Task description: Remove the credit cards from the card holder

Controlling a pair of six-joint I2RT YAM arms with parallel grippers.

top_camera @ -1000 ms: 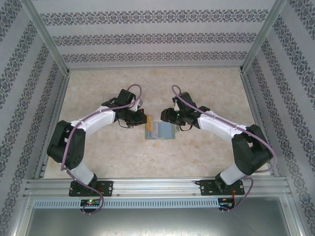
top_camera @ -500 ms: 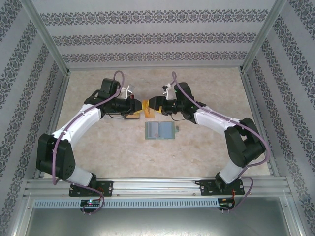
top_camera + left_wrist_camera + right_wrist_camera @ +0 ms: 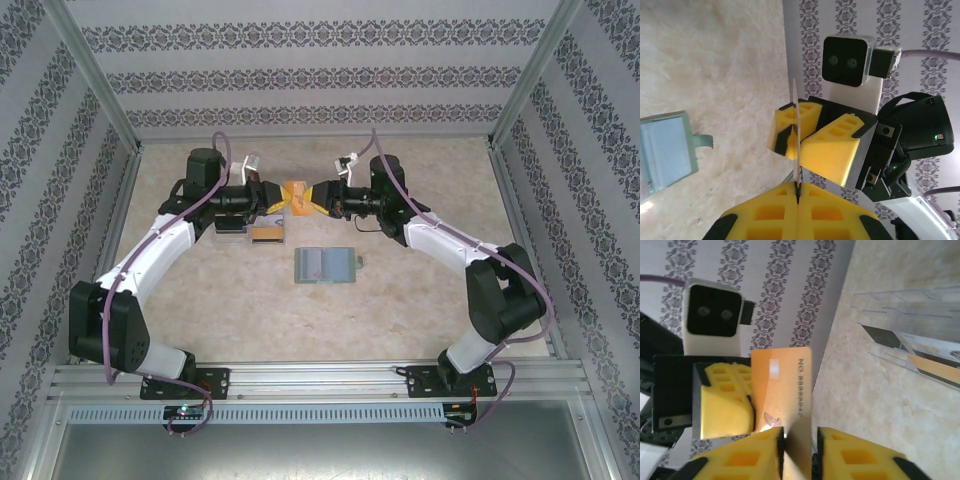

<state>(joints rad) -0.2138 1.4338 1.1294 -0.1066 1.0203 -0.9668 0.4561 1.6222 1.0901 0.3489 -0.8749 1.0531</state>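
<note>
The orange-yellow credit card [image 3: 297, 195] hangs above the table's far half between both grippers. My left gripper [image 3: 277, 196] is shut on one end of it; in the left wrist view the card [image 3: 795, 115] stands edge-on, pinched between my fingertips [image 3: 798, 192]. My right gripper [image 3: 320, 197] faces it with its jaws apart, the card's other end [image 3: 782, 385] lying in the gap [image 3: 799, 440]. The sage-green card holder [image 3: 325, 264] lies open on the table, nearer than both grippers, and also appears in the left wrist view [image 3: 665, 155].
A clear plastic tray [image 3: 250, 232] sits under the left arm, holding a dark card and an orange one; in the right wrist view the tray [image 3: 910, 340] is at the upper right. Patterned walls enclose the table on three sides.
Both arms rose from the card holder and swung toward the back wall. The left gripper carried the orange card up; the right gripper left the holder and came to the card's other end.
</note>
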